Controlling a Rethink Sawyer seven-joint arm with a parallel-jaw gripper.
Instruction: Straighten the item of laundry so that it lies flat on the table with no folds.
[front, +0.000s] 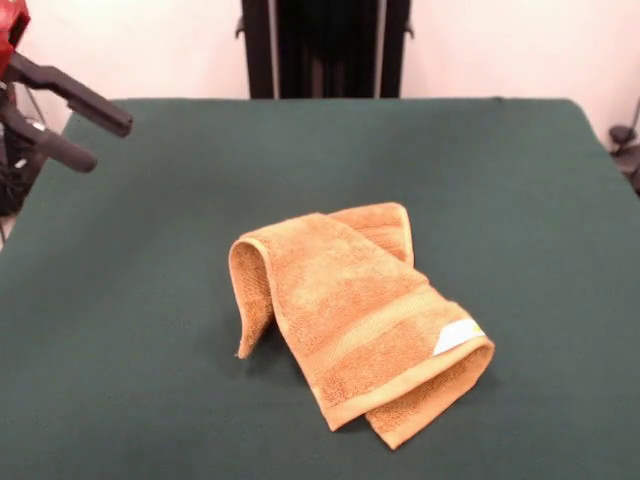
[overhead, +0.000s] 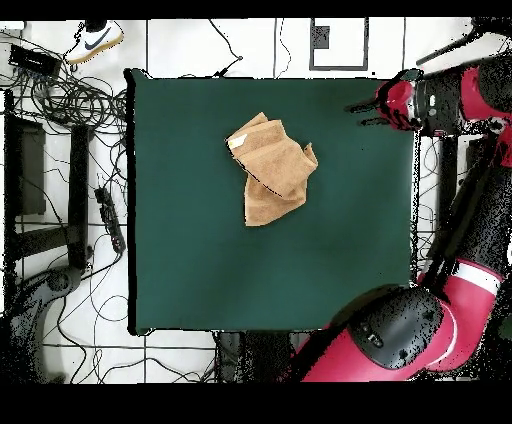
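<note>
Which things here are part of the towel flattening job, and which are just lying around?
Part of the job:
- towel, folded over itself
- green table
- gripper, off at the table's edge, open fingers holding nothing

Lying about:
- cables on the floor
- shoe beyond the table
- black stands beside it

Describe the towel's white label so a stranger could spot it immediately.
Start at the dark green table, where a folded orange-tan towel lies near the middle. The small white label sits on the towel's top layer near one corner. It is the only white patch on the cloth.
</note>
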